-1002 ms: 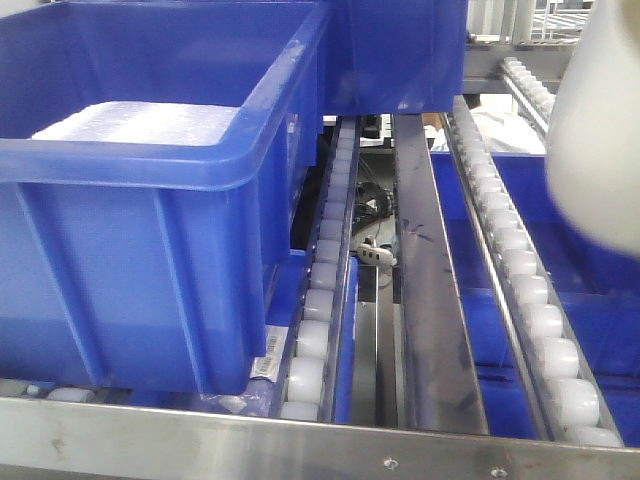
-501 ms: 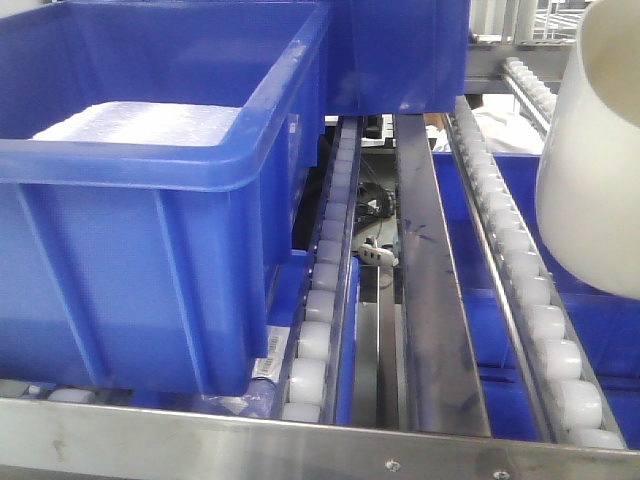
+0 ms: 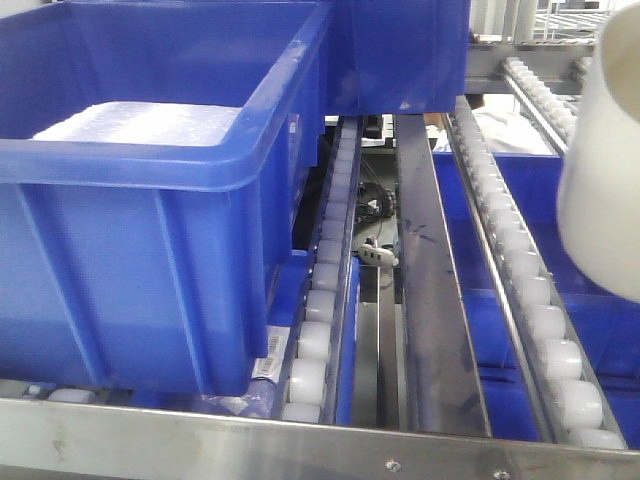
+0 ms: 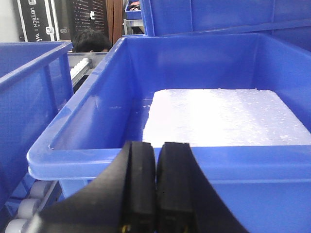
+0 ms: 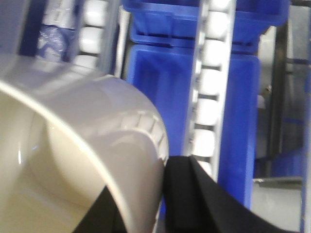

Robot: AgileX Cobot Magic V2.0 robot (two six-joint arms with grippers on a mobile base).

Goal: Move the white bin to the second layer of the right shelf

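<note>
Your left gripper [image 4: 155, 187] sits pinched closed on nothing, just before the blue crate [image 4: 160, 162] holding a white slab [image 4: 218, 116]. Your right gripper [image 5: 146, 204] clamps the white bin [image 5: 73, 141] by its wall, above the roller lanes [image 3: 530, 290].

Left gripper [image 4: 155, 187] has two black, flat-faced fingers on a black, flaring base. Right gripper [image 5: 146, 204] fingers are matte black too.

Even overhead light, no hard shadows. White bin [image 3: 605, 180] blurred at frame edge. Right wrist view soft, glare on bin wall.
</note>
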